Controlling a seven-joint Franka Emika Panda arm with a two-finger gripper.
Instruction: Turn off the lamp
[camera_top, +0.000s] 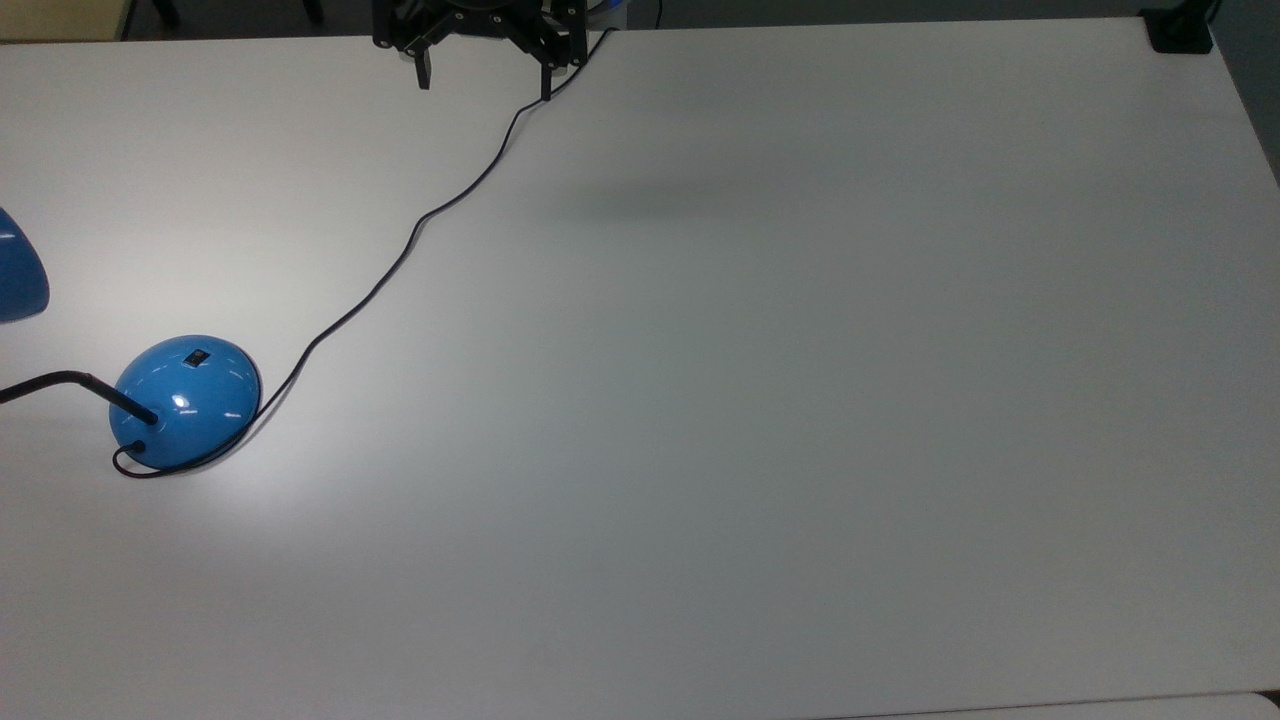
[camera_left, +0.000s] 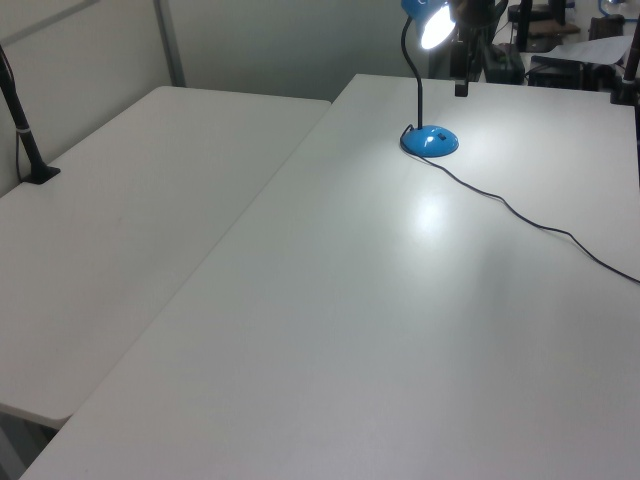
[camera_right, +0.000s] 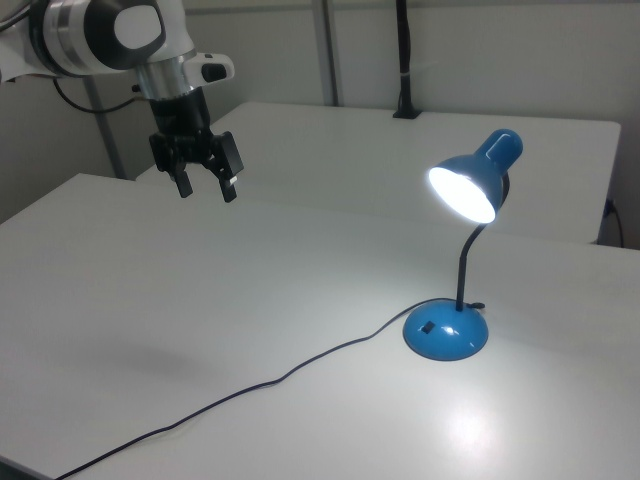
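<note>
The lamp's glossy blue dome base (camera_top: 186, 400) sits near the top view's left edge, with a small black rocker switch (camera_top: 197, 357) on top. Its black neck leads to the blue shade (camera_right: 478, 183), which is lit and casts a bright patch on the white table (camera_top: 760, 400). The lamp (camera_left: 430, 138) stands at the far end of the table in the left view. Its black cord (camera_top: 400, 260) snakes across the table toward the arm. My gripper (camera_top: 484, 88) hangs open and empty high above the table's far edge, well away from the base; in the right view the gripper (camera_right: 208, 187) is up on the left.
A second white table (camera_left: 130, 200) adjoins on the left view's left, with a black post (camera_left: 25, 140) clamped to it. A black clamp (camera_top: 1178, 35) sits at the top view's upper right corner. Wide bare tabletop lies between gripper and lamp.
</note>
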